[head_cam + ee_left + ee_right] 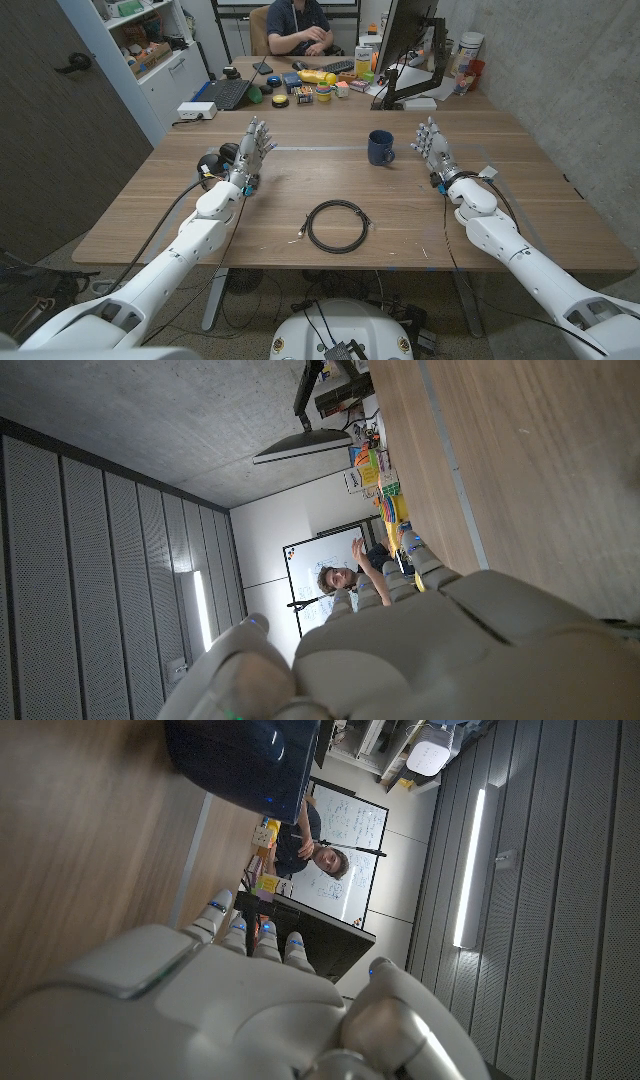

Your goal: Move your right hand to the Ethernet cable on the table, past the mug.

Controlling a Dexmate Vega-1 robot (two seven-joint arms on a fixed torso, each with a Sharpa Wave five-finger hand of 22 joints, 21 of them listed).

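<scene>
Near the front edge of the wooden surface [300, 190], a black Ethernet cable [338, 225] is lying coiled in a loose ring, roughly midway between the two arms. A dark blue mug [380, 148] is standing upright farther back, well apart from the cable, its handle turning toward the right hand [433, 147]. No brand, label or print is showing legibly on the mug or the cable.

The right hand is hovering just beside the mug without touching it, fingers apart and pointing away from the robot, holding nothing. In the right wrist view the mug's dark body [245, 755] is sitting close beyond the fingertips [222, 906].

The left hand [250, 150] is hovering above the left part of the surface, fingers likewise spread and gripping nothing.

Behind the surface, a second desk is carrying a laptop [225, 94], a yellow bottle [318, 76] and small coloured items; their markings are too small to read. A person [298, 27] is sitting beyond it. A monitor [405, 40] is standing at the back right. A whiteboard [345, 830] behind the person is bearing writing that cannot be read.
</scene>
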